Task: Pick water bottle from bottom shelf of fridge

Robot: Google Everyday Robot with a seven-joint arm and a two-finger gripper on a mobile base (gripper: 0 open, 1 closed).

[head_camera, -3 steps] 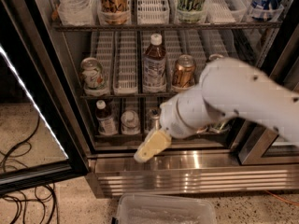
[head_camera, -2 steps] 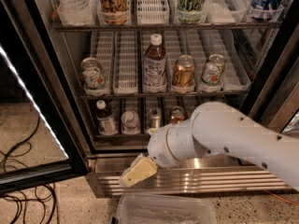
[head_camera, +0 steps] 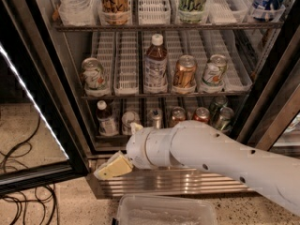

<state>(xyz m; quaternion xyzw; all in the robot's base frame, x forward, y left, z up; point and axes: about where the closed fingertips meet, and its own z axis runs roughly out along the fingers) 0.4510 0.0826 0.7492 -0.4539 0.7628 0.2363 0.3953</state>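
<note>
Camera view, one item per line.
Fridge (head_camera: 265, 97): door (head_camera: 33, 172) swung open at left, steel louvred base (head_camera: 187, 184) below.
Bottom shelf (head_camera: 105, 136): water bottle (head_camera: 107, 119) upright in the far-left lane, white cap up; cans (head_camera: 202, 115) in the lanes to its right.
Middle shelf: brown bottle (head_camera: 155, 64) among cans.
Gripper (head_camera: 113, 167): low in front of the base, below the water bottle and apart from it; it is open; nothing seen in its hold.
Arm (head_camera: 211, 153): white, entering from lower right.
Bin (head_camera: 164, 212): clear, on the floor below.
Cables (head_camera: 18, 165): floor, left.
</note>
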